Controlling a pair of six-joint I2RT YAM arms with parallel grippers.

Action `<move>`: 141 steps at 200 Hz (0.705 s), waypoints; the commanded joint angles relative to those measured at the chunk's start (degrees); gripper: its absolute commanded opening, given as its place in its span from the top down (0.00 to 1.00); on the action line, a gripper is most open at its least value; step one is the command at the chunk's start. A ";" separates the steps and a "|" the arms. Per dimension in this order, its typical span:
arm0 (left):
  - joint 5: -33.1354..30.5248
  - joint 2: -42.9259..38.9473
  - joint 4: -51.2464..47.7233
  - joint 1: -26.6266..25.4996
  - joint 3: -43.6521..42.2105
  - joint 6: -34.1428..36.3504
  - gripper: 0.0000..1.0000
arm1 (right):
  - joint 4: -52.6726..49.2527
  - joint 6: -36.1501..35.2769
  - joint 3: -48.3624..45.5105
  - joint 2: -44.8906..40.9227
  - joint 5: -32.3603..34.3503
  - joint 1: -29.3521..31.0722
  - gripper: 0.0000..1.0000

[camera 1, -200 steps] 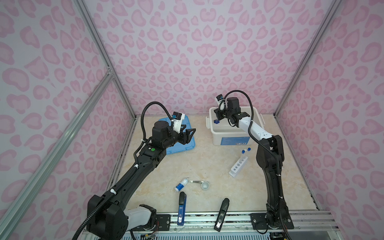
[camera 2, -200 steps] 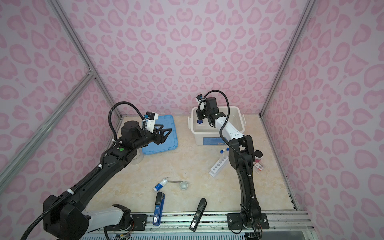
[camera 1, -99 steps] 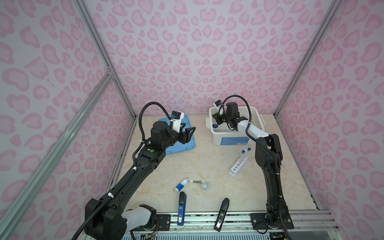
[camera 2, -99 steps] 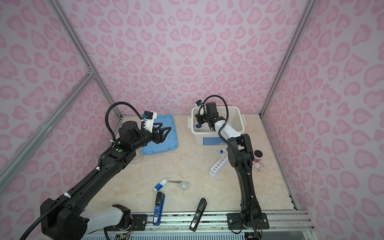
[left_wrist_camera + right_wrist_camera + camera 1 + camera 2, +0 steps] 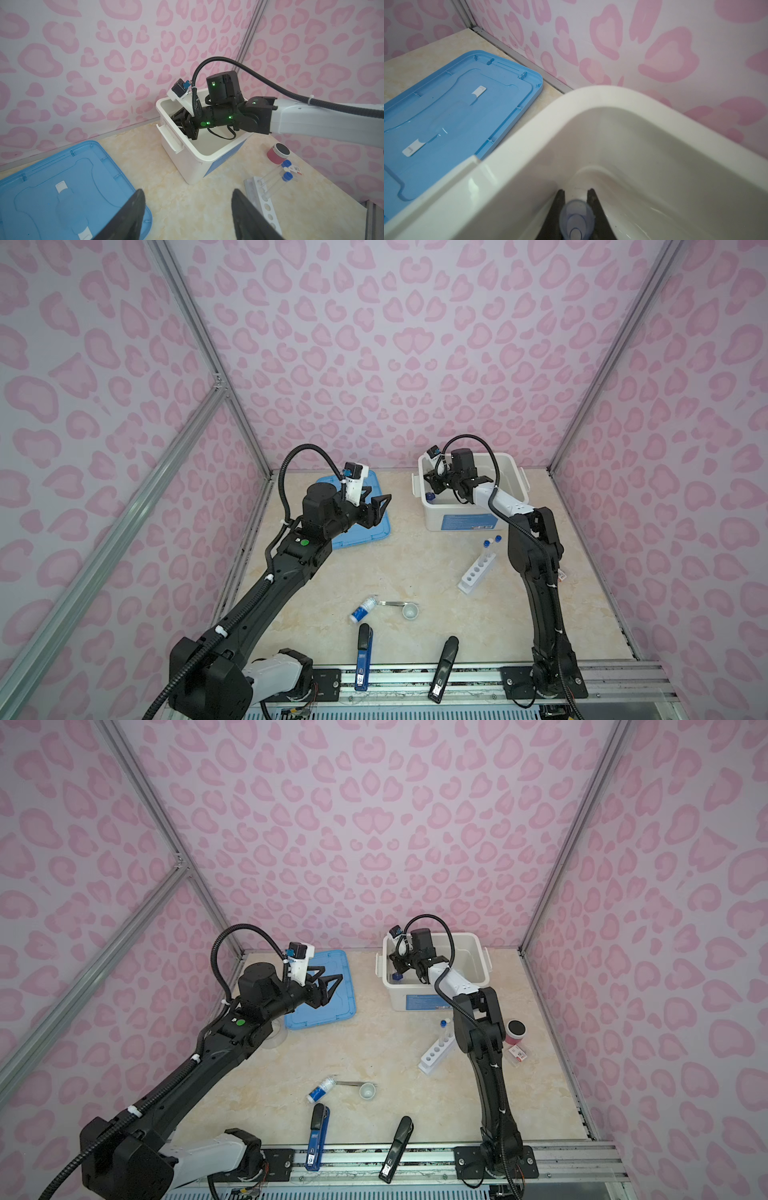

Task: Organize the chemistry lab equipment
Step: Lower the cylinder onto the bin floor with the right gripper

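The right jaws are down inside the white tub (image 5: 469,522), clamped on the clear cylinder (image 5: 576,218). A dark finger presses each side of it, and its open mouth faces the wrist camera. In a top view the cylinder's blue base shows just past the jaws, low in the tub's corner nearest the blue lid (image 5: 361,531). Whether the base touches the tub floor cannot be told.

The left jaws are wide apart and hold nothing. They hang above the edge of the blue lid, pointing towards the tub. In the left wrist view the two fingers (image 5: 133,218) frame bare counter (image 5: 187,197), with the lid beside one and the rack (image 5: 264,199) beside the other.

The rack stands on the counter outside the tub, well apart from both jaws, with capped test tubes (image 5: 488,549) upright at one end. The bottle (image 5: 363,609), tweezers (image 5: 392,603) and cup (image 5: 410,610) lie close together, far from either jaws. The blue stapler (image 5: 363,655) and black stapler (image 5: 444,668) lie farther off.
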 commanded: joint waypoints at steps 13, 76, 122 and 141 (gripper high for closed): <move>-0.25 0.25 0.83 0.02 0.50 0.70 0.32 | 2.36 -0.16 -0.45 1.05 -1.16 -0.31 0.82; -0.34 0.88 0.18 -0.14 1.42 1.00 0.32 | 4.80 0.97 -2.71 0.97 -2.09 -1.20 0.81; -0.32 2.04 0.11 -0.33 2.13 0.85 0.32 | 6.57 1.92 -3.81 1.01 -2.70 -1.84 0.79; -0.51 2.13 0.22 -0.59 2.21 0.92 0.32 | 6.74 1.82 -3.88 1.27 -2.88 -1.88 0.78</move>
